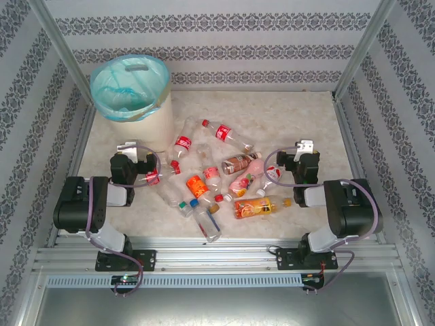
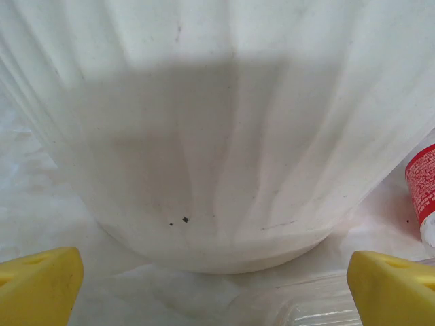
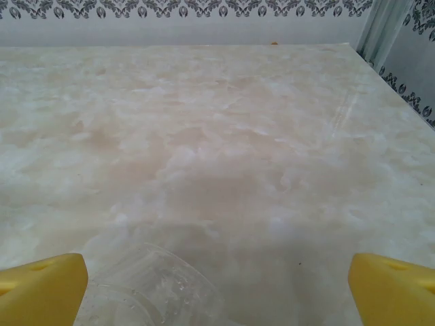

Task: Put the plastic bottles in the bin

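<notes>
Both jaws wide, nothing btwn them. L gripper [image 1: 131, 147] has its yellow fingertips [image 2: 41, 285] out at the bottom corners of the left wrist view. R gripper [image 1: 304, 146] is the same, fingertips [image 3: 44, 288] far apart.

Table [image 1: 299, 115]: pale marbled top, patterned walls on three sides.

Bin [image 1: 158, 125]: upright at the table's far-left, cream ribbed wall, blue-green bag [image 1: 126, 92] folded over the rim. L gripper points at the bin's lower wall [image 2: 217, 136], near it but not touching. R gripper is low over bare table on the right, well apart from the bin.

Plastic bottles [image 1: 197, 185]: lying on the table in a loose heap btwn the two arms, just beside the bin's near-right side.
- Two red-label bottles [image 1: 182, 142] lie nearest the bin; one shows at the right edge of the left wrist view [image 2: 423, 193].
- Brown-label bottle [image 1: 239, 163] and pink one [image 1: 241, 182] are mid-heap.
- Orange-drink bottle [image 1: 255, 206] lies on its side toward the R arm.
- Clear blue-cap bottle [image 1: 204, 221] is nearest the bases.
- A clear bottle [image 3: 149, 285] lies just under the R gripper's fingers; another clear one [image 2: 306, 305] is below the L gripper's.
</notes>
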You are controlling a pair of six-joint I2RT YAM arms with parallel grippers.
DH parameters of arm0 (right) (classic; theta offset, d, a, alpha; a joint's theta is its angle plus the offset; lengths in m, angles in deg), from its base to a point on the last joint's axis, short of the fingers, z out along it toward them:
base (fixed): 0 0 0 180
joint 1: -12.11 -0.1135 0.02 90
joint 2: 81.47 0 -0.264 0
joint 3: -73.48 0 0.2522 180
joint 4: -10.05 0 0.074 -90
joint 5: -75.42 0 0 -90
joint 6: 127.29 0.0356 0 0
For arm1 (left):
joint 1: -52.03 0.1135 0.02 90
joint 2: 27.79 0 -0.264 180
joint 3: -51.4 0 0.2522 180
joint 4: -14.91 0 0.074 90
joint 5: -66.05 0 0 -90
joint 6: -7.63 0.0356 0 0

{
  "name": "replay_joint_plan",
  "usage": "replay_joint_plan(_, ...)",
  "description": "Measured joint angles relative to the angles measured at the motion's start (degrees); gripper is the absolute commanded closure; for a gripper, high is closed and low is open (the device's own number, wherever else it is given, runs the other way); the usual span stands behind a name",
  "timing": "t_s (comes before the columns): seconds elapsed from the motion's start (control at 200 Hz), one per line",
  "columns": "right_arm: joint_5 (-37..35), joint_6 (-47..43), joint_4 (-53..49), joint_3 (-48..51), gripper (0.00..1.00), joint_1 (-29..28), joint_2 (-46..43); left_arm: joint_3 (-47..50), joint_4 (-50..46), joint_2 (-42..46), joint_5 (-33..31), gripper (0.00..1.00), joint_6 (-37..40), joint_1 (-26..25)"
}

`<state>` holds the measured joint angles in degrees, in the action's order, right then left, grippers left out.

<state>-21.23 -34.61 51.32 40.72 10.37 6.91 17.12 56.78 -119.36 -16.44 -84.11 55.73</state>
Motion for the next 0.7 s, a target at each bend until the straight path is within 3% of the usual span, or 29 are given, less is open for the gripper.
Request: replay_joint_plan(0.699, 0.1, 0.0, 0.0, 0.0, 0.02, 0.1, 0.0, 0.0, 0.0, 0.0, -0.5, 0.00, 0.0, 0.0)
